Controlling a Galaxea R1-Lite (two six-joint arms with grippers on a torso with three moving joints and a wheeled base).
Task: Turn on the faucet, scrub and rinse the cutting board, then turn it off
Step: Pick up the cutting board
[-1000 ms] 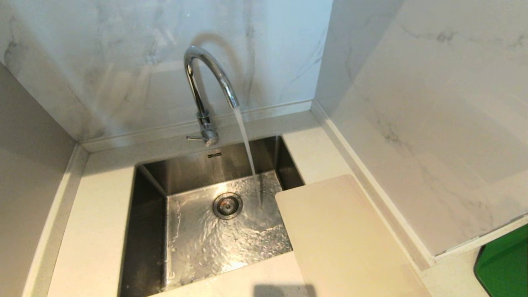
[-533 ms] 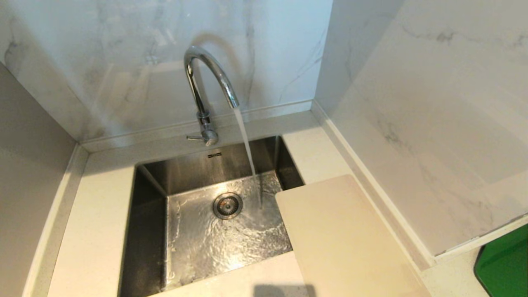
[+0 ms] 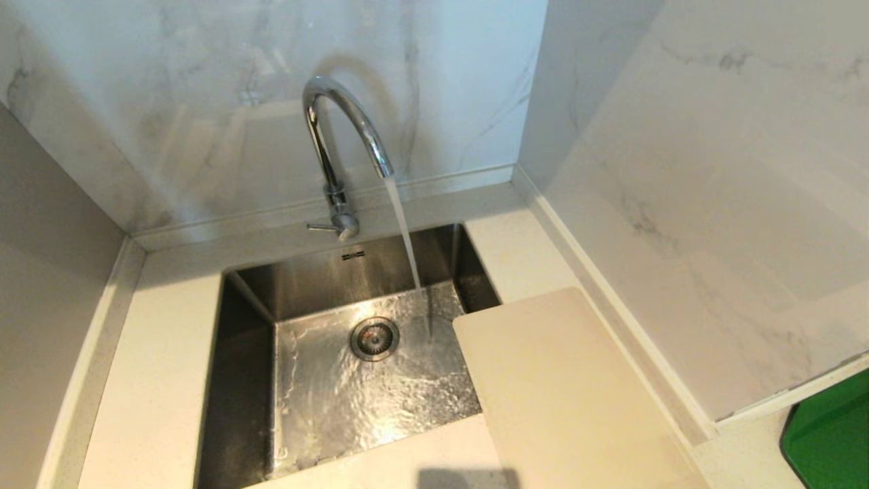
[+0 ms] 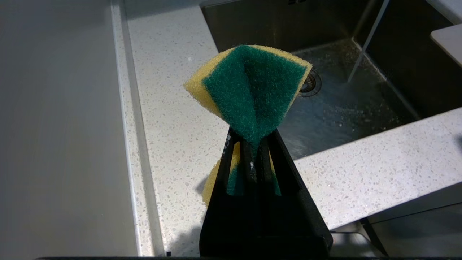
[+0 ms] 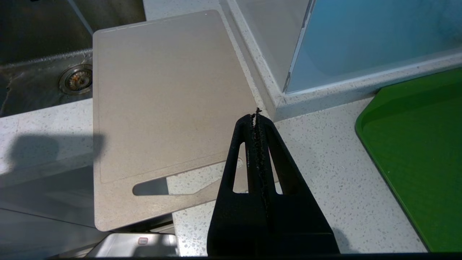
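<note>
The chrome faucet (image 3: 339, 142) stands behind the steel sink (image 3: 258, 299), and a stream of water runs from its spout into the basin. The cream cutting board (image 3: 563, 394) lies flat on the counter right of the sink, one corner over the basin; the right wrist view shows only the left end of its slot handle (image 5: 158, 187) past the counter's front edge. My left gripper (image 4: 252, 142) is shut on a green-and-yellow sponge (image 4: 252, 86), held above the counter left of the sink. My right gripper (image 5: 257, 117) is shut and empty, near the cutting board's handle end. Neither arm shows in the head view.
A green tray (image 3: 828, 435) lies on the counter at the far right, past a marble side wall (image 3: 713, 204). Speckled white counter (image 3: 163, 367) surrounds the sink. The drain (image 3: 374, 337) sits mid-basin.
</note>
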